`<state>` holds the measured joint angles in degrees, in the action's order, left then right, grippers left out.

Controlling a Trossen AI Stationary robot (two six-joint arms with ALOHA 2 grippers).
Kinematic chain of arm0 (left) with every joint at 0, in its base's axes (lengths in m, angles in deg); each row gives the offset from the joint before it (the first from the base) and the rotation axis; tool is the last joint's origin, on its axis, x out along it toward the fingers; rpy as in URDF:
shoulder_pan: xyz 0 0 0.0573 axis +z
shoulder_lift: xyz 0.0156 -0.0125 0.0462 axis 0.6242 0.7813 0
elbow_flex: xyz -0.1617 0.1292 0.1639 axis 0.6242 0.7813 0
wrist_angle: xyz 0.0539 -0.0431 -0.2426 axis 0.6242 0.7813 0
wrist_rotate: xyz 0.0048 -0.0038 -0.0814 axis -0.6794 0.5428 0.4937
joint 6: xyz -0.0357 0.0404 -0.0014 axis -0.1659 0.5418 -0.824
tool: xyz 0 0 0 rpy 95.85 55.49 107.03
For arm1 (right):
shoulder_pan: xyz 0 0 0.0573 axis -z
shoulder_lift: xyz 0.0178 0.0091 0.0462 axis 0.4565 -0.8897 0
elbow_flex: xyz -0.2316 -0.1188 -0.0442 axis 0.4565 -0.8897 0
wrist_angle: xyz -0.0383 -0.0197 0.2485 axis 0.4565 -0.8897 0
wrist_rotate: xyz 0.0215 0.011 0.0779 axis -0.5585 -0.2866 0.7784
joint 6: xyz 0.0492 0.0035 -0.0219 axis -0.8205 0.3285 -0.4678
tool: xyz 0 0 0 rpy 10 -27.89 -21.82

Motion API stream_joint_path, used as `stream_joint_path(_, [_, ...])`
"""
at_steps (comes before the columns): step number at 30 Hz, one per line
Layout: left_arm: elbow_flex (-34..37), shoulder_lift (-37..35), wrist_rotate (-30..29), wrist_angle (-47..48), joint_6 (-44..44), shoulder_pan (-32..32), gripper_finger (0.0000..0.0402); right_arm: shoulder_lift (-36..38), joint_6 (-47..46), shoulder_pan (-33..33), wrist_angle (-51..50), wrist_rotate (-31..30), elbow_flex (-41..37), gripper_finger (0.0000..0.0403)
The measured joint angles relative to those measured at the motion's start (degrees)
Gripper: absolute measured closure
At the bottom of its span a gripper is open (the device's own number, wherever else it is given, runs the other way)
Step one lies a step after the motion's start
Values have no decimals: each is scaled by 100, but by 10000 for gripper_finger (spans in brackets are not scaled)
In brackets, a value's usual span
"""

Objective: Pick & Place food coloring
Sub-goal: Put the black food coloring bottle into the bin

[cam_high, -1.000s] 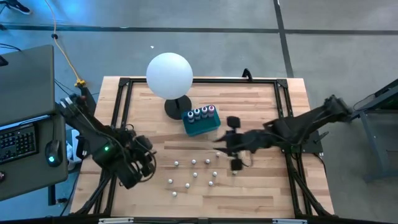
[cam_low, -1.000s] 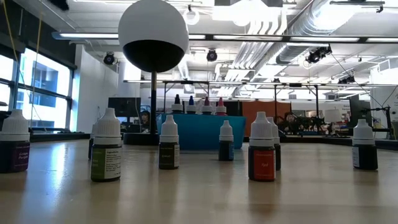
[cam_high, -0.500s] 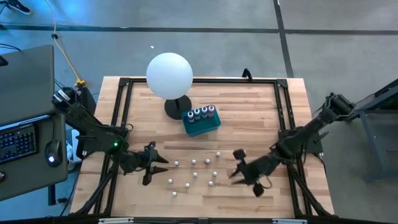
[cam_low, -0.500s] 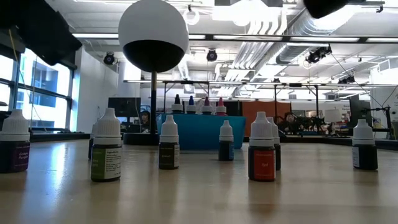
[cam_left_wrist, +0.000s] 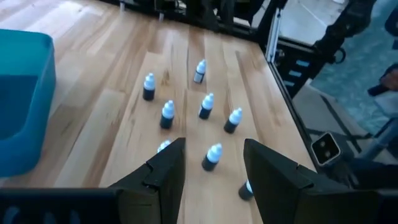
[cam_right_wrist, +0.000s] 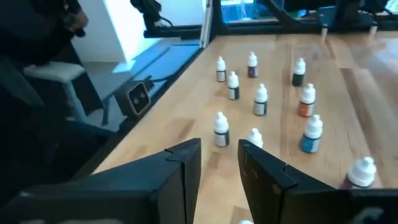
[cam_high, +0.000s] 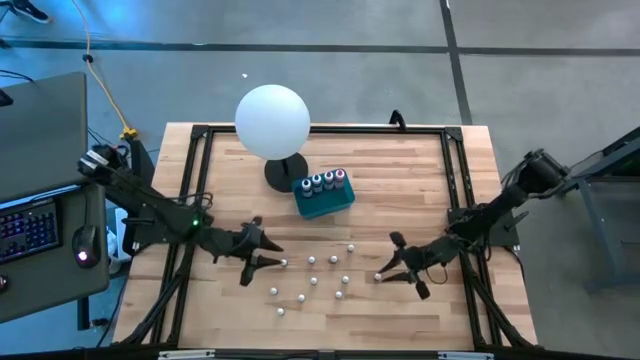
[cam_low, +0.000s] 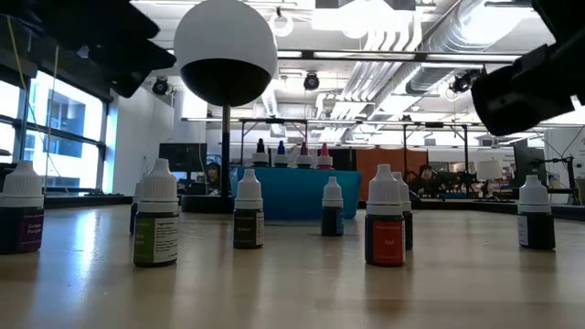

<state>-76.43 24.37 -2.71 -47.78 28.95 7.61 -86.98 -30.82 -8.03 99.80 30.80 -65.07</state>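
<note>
Both grippers, left [cam_high: 262, 253] and right [cam_high: 397, 268], jaws apart and empty, have closed in beside the loose bottles [cam_high: 313, 280].

Food coloring bottles [cam_high: 312, 279] upright, scattered on table.

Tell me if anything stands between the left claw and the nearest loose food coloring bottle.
Nothing visible does. The left claw is open over bare wood, and the nearest food coloring bottle stands just past its tips. The teal tray sits farther back, off that line.
</note>
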Motion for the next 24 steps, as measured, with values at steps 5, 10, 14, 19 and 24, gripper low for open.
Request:
stream_joint_path(5, [0, 0, 162, -70, 5, 243, 241, -597, 58, 32, 130, 159, 142, 304])
stream_joint_path(10, [0, 0, 386, -54, -8, 445, 241, -1382, 336, 39, 120, 47, 508, 304])
stream_joint_path(14, [0, 0, 553, -108, -14, 525, 241, -1787, 512, 97, 209, 19, 587, 304])
stream_joint_path(19, [0, 0, 636, -94, -15, 512, 241, -1869, 519, 230, 331, 12, 572, 304])
stream_joint_path(24, [0, 0, 753, -94, -15, 514, 241, -1878, 501, 338, 442, 124, 565, 304])
